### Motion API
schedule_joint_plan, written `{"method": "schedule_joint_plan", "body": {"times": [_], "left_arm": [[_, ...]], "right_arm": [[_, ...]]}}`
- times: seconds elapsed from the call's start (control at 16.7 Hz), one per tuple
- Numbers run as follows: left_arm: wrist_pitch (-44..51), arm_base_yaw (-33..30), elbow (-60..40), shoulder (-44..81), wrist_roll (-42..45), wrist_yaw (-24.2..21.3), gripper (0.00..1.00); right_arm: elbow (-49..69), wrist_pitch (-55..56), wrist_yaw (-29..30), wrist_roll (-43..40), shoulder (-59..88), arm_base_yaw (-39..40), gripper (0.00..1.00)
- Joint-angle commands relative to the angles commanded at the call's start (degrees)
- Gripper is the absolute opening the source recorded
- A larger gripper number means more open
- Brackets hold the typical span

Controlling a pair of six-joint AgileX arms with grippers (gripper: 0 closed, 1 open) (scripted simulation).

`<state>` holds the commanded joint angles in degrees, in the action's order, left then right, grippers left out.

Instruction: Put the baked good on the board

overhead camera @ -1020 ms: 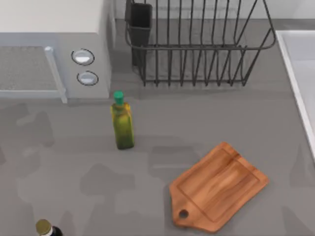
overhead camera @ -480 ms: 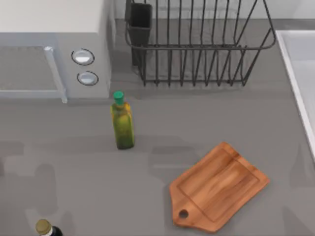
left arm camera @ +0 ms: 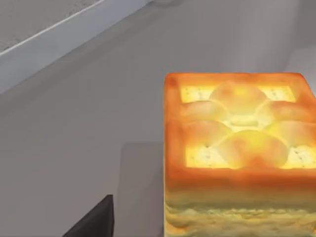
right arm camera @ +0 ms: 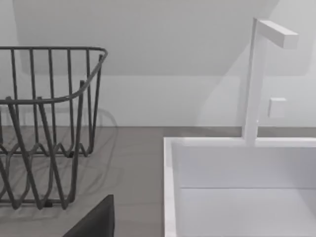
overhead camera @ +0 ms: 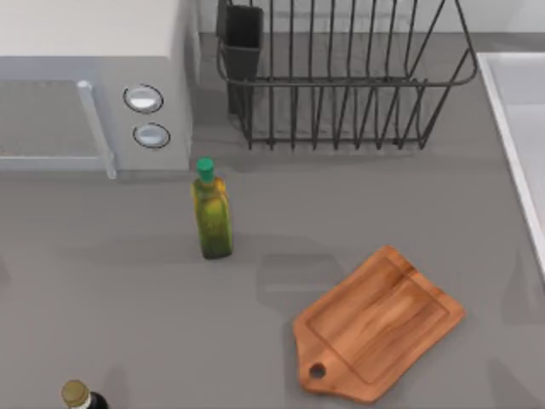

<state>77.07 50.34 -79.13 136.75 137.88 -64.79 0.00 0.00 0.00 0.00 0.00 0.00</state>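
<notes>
The grey table (overhead camera: 128,281) fills the top view. A white microwave (overhead camera: 94,81) sits at its far left corner, with two round knobs on the front. Beside it along the far edge stands a dark wire rack (overhead camera: 341,77), which in the right wrist view (right arm camera: 44,123) rises next to a white sink (right arm camera: 237,187) with a white tap (right arm camera: 256,79) behind it. The sink's rim (overhead camera: 511,128) runs along the table's right edge in the top view.

The board (overhead camera: 379,325) lies flat near the front edge, right of centre, turned at an angle, its handle with the round hole pointing toward the front edge. Its top is bare.

A green-capped bottle (overhead camera: 211,211) stands upright left of centre, well apart from the board, in front of the microwave's right end. A second bottle (overhead camera: 78,397) with a gold cap sits at the front edge near the left corner, cut off by the frame.

The baked good (left arm camera: 239,153) appears close up in the left wrist view, orange-brown with a glossy yellow centre, above the grey surface; whether it rests on the table or is lifted cannot be told. A dark finger (left arm camera: 94,222) shows beside it, apart from it. A similar dark finger (right arm camera: 94,222) shows in the right wrist view. For both grippers I cannot tell how the jaws stand.
</notes>
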Motion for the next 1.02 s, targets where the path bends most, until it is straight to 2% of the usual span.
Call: {"method": "schedule_joint_plan", "body": {"times": [0.54, 0.72, 1.02], "left_arm": [[-1.1, -1.06, -0.8, 0.44, -1.73, -1.18, 1.0], [-6.09, -4.13, -1.46, 1.16, -7.34, -3.21, 1.0], [-19.84, -8.0, 2.27, 1.3, -17.87, -5.08, 1.0]], "right_arm": [[0.0, 0.0, 0.0, 0.0, 0.0, 0.0, 1.0], [0.0, 0.0, 0.0, 0.0, 0.0, 0.0, 1.0], [0.0, 0.0, 0.0, 0.0, 0.0, 0.0, 1.0]]}}
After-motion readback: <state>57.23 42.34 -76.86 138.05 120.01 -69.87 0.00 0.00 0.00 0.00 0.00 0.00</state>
